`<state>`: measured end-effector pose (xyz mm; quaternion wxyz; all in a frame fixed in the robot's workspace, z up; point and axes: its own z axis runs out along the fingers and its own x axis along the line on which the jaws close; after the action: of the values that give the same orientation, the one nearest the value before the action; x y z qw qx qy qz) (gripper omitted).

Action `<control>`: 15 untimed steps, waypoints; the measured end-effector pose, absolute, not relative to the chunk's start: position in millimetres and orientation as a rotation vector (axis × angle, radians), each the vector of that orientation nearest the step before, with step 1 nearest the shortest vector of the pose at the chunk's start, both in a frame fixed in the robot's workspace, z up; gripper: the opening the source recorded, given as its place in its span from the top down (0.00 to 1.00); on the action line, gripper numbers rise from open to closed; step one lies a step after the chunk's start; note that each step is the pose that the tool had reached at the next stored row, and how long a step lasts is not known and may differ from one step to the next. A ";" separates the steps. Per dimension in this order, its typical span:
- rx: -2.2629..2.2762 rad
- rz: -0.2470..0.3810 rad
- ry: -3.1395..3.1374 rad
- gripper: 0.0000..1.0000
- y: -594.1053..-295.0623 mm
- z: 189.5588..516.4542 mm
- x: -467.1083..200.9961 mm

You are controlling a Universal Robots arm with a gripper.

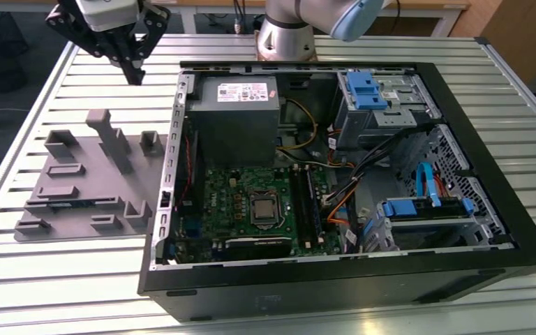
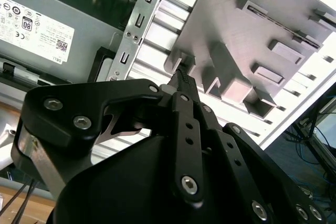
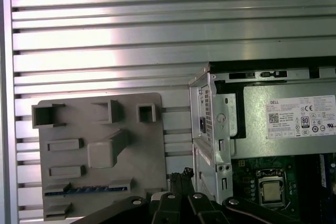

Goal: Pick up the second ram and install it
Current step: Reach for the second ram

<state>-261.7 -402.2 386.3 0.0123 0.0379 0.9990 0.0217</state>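
Second ram, a slim blue circuit-board stick (image 3: 86,189), sits slotted in the gray plastic holder tray (image 3: 142,145), edge exposed for grasping; the black gripper (image 1: 137,75) hovers nearby above the slatted metal table (image 1: 91,98), jaws together, empty.

The second ram (image 3: 86,189) is a slim blue stick; it stands on its long edge in a slot of the gray holder tray (image 3: 142,145), level, its thin upper edge showing

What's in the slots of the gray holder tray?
A blue ram stick sits in one slot of the gray tray, only its long edge showing; the slot walls hide the rest.
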 end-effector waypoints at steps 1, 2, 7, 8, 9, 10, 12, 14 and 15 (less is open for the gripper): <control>0.118 0.068 3.114 0.89 -402.2 386.3 -261.9; 0.118 0.068 3.114 0.89 -402.2 386.3 -262.1; 0.118 0.068 3.114 0.89 -402.2 386.3 -263.0; 0.118 0.068 3.114 0.89 -402.2 386.3 -263.2; 0.118 0.068 3.114 0.89 -402.2 386.3 -263.4; 0.118 0.068 3.114 0.89 -402.2 386.3 -263.7; 0.118 0.068 3.114 0.89 -402.2 386.3 -264.1; 0.118 0.068 3.114 0.89 -402.2 386.3 -264.5; 0.118 0.068 3.114 0.89 -402.2 386.3 -264.7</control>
<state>-264.7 -402.2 386.3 0.0123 0.0379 0.9990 0.0217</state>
